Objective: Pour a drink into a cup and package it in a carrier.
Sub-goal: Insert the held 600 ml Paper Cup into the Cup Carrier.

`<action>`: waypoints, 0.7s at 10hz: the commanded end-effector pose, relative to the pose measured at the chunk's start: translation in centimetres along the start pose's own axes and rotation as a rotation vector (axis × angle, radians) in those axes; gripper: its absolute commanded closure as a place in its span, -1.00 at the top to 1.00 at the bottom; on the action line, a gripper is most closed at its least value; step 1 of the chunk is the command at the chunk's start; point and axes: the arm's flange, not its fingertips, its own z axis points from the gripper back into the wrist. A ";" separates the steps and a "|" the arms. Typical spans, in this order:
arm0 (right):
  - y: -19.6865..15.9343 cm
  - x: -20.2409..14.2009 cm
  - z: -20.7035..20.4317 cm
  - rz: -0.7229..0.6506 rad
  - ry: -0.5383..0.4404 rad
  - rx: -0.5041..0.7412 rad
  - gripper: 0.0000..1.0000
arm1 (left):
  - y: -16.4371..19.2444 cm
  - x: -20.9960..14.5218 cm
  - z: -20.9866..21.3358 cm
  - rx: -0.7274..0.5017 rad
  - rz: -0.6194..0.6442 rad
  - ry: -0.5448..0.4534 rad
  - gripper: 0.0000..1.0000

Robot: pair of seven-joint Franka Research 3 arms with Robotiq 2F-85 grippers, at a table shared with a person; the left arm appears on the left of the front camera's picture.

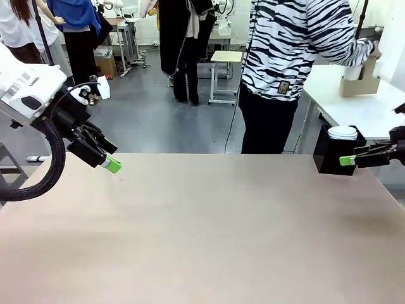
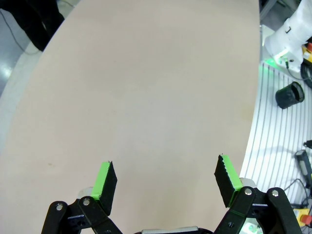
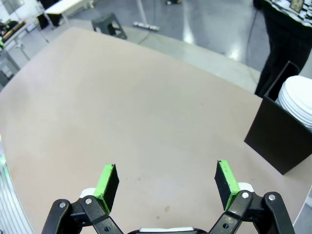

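Both grippers hang open over the bare tan table (image 1: 209,221). My left gripper (image 1: 109,162) is near the table's far left edge, and its own view shows my left gripper (image 2: 165,163) with nothing between the green pads. My right gripper (image 1: 349,159) is at the far right, and in the right wrist view my right gripper (image 3: 166,165) is also empty. On a white side table behind, a person in a striped top has a hand on a white cup (image 1: 352,71) standing in a brown cardboard carrier (image 1: 359,87).
A black box (image 1: 329,155) holding a stack of white lids (image 1: 342,132) stands on the table's far right corner, just beyond my right gripper; the right wrist view shows the black box (image 3: 278,136) too. The person stands at the far edge, turned away.
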 end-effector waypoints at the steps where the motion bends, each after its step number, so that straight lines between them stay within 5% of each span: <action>1: -0.2 -0.3 0.2 0.007 -0.004 0.008 1.00 | 0.0 0.2 -0.1 -0.003 0.011 -0.024 1.00; 7: -0.2 -0.3 0.2 0.007 -0.004 0.008 1.00 | 0.0 0.2 -0.1 -0.003 0.011 -0.024 1.00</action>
